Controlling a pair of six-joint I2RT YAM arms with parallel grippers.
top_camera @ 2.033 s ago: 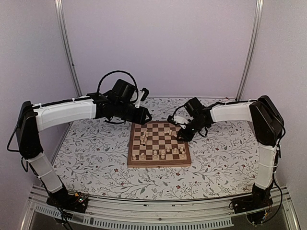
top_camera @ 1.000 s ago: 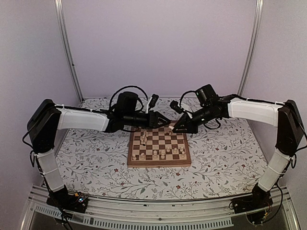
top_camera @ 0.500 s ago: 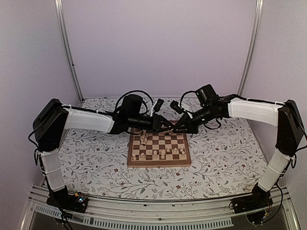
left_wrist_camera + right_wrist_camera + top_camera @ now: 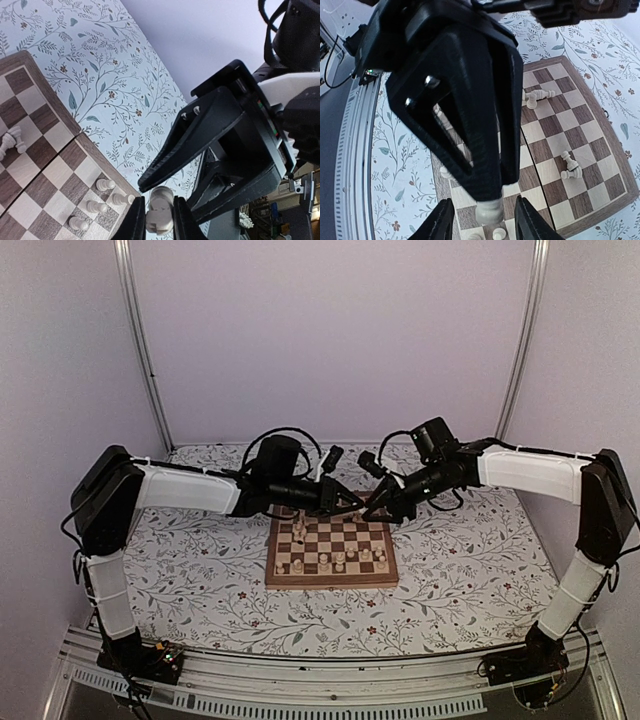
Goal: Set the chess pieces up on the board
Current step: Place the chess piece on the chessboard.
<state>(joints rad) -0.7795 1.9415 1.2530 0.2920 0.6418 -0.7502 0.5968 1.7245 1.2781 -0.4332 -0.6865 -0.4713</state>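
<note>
You are working over the floral tabletop [image 4: 200,580], with two arms reaching in from its left and right edges and meeting above the one board [image 4: 330,581], which is lying mid-tabletop, slightly toward the far edge. Your left fingers [image 4: 135,225] are clenching a single pale chessman [image 4: 160,216] in the air just over the board's far side, while your right fingers [image 4: 441,225] are standing released on either side of it, so a hand-over is likely happening. The setup is looking far from done: roughly six or seven chess pieces [image 4: 340,561] are standing along the nearest row and a few are lying tipped mid-board, too small to count exactly.
</note>
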